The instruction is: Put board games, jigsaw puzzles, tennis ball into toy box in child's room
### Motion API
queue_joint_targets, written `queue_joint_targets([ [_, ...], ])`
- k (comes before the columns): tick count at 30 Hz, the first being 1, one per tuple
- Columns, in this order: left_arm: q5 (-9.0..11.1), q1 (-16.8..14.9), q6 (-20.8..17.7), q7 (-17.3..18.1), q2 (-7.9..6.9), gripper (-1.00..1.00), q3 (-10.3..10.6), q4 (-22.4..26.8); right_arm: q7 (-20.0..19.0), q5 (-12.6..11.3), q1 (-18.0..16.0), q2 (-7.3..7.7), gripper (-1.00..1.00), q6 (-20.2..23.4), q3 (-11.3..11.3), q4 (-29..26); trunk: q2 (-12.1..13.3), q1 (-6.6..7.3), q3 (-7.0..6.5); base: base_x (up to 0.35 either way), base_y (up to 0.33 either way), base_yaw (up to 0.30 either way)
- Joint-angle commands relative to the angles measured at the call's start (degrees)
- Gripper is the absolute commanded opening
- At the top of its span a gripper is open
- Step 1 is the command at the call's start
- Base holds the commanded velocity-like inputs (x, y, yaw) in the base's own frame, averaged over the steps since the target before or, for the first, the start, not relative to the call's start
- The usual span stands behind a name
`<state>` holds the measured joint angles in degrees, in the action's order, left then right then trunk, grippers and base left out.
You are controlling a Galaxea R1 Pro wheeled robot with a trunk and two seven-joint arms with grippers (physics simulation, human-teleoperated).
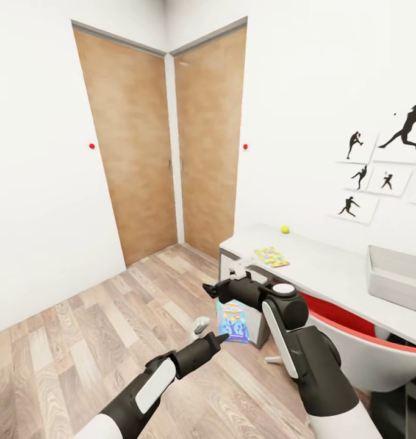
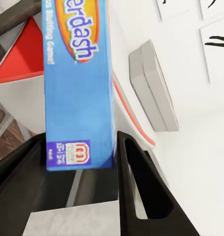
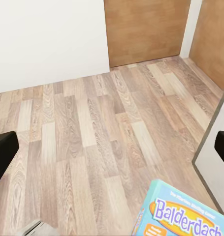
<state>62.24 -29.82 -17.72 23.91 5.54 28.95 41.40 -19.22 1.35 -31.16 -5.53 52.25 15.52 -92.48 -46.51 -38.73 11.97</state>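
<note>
My left hand (image 2: 82, 162) gripped the blue board game (image 2: 77, 83).
My right hand (image 3: 112, 147) hung open; a jigsaw puzzle (image 1: 271, 256) and tennis ball (image 1: 285, 229) lay on the counter (image 1: 330, 268).

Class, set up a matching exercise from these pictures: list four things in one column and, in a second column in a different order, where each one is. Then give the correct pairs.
Things:
1. tennis ball
2. jigsaw puzzle
3. light blue board game
4. toy box

Places:
A. held between the fingers of the left pincer
B. flat on the table, near its end closest to the doors
C. on the table at the head view's right edge
D. on the table close to the wall, beyond the jigsaw puzzle

Pairs: 1-D, 2-B, 3-A, 4-C
</note>
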Motion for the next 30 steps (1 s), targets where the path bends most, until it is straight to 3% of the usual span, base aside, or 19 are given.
queue_joint_targets([
  [1, 0.7, -0.1, -0.4, 0.1, 0.0, -1.0, 0.1, 0.0, -0.2, 0.1, 0.0, -0.01, 1.0, 0.3, 0.0, -0.1, -0.1, -0.01, 0.08, 0.0, 0.0, 0.286],
  [15, 0.8, -0.1, -0.5, 0.1, 0.0, -1.0, 0.1, -0.1, -0.2, 0.1, 0.0, 0.03, 1.0, 0.3, 0.0, -0.1, -0.1, -0.01, 0.12, 0.0, 0.0, 0.278],
  [21, 0.6, -0.1, -0.4, 0.1, 0.03, -1.0, 0.1, 0.0, -0.2, 0.1, 0.0, 0.14, 1.0, 0.1, 0.1, -0.1, -0.1, -0.01, 0.14, 0.089, 0.041, 0.084],
  [30, 0.6, -0.1, -0.4, 0.1, 0.07, -1.0, 0.1, -0.1, -0.2, 0.1, 0.0, 0.21, 1.0, 0.0, -0.1, -0.1, -0.1, -0.01, 0.15, 0.29, 0.122, 0.008],
])
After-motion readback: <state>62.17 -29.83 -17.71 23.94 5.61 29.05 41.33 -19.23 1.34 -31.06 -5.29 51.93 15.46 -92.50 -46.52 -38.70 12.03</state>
